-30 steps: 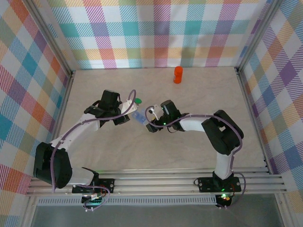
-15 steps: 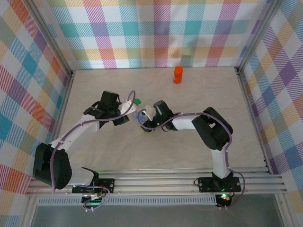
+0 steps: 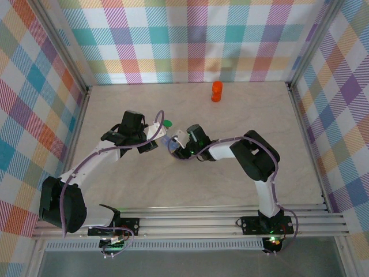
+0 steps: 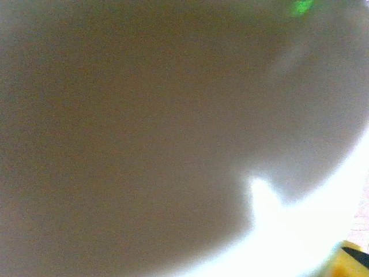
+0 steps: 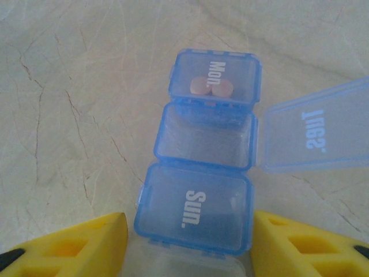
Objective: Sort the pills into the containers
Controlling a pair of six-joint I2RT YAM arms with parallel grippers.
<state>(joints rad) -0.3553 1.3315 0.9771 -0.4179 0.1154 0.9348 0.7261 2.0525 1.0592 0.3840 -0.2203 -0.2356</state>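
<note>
The flat blue box [image 5: 199, 173] lies on the table with its "Sun." lid down, the middle lid [image 5: 314, 133] flipped open and two pinkish pills [image 5: 211, 86] in the "Mon." cell. My right gripper [image 5: 190, 231] has its yellow fingers [image 5: 81, 245] closed in on the two sides of the "Sun." end. From above, the box [image 3: 167, 141] sits between my right gripper [image 3: 173, 143] and left gripper [image 3: 154, 137]. The left gripper holds the clear bottle, its green cap [image 3: 167, 123] sticking out. A brownish-grey blur covers most of the left wrist view, with one yellow fingertip [image 4: 349, 259] at the corner. The orange bottle [image 3: 217, 91] stands far back.
Plaid walls [image 3: 190, 40] and metal posts close the table on three sides. Both arms meet near the table's middle. Open marbled tabletop [image 3: 253, 115] lies between them and the orange bottle, and more [image 3: 173, 184] lies in front of them.
My right gripper slid left up to the blue box and its jaws narrowed round the "Sun." end. The left arm and bottle stayed put.
</note>
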